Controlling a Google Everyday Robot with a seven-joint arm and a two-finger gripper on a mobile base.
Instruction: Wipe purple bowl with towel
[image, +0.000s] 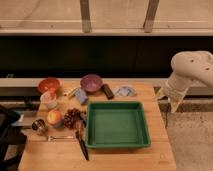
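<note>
The gripper (169, 99) hangs off the right edge of the wooden table (125, 158), just outside its back right corner. It carries nothing, and it is partly open. The purple bowl (91, 82) sits upright at the back edge, left of centre, its open mouth facing up where a cloth could reach in. The towel (125, 91) lies crumpled along the same back edge, to the bowl's right, with a dark block (107, 91) between them. The towel is the nearer of the two to the arm, so picking it up looks like the first step, not yet begun. A green tray (118, 125) fills the front right area, so a reach along the back edge seems the clearer route.
</note>
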